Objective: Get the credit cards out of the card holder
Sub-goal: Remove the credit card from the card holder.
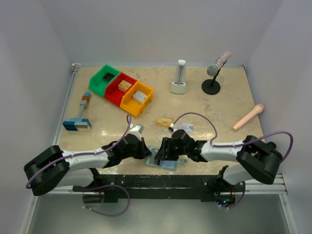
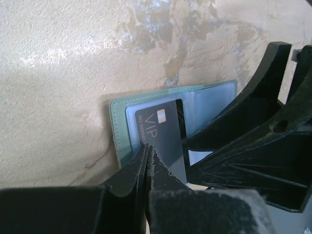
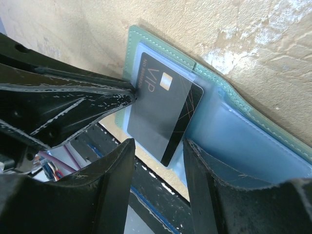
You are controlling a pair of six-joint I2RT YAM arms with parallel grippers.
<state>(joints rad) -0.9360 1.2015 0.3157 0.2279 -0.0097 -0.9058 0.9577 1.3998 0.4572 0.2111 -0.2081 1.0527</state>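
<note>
The card holder [image 1: 168,165] lies open near the table's front edge, a light blue-teal bifold [image 2: 118,127] [image 3: 253,131]. A dark credit card marked VIP [image 2: 165,127] [image 3: 165,112] sticks partway out of its left pocket, tilted. My left gripper [image 2: 147,147] [image 1: 147,152] is shut, its tips resting at that card's left edge. My right gripper [image 3: 158,151] [image 1: 164,152] stands open over the holder's near edge, one finger [image 3: 209,185] over the right panel. Two more credit cards lie on the table behind: an orange-gold one [image 1: 165,122] and a pale one [image 1: 185,127].
Green [image 1: 104,79], red [image 1: 121,87] and orange [image 1: 137,97] bins sit at the back left. A blue-and-white block with a handle [image 1: 78,124] lies at the left. A white stand [image 1: 179,78], a microphone [image 1: 214,73] and a pink cylinder [image 1: 248,117] are at the back right.
</note>
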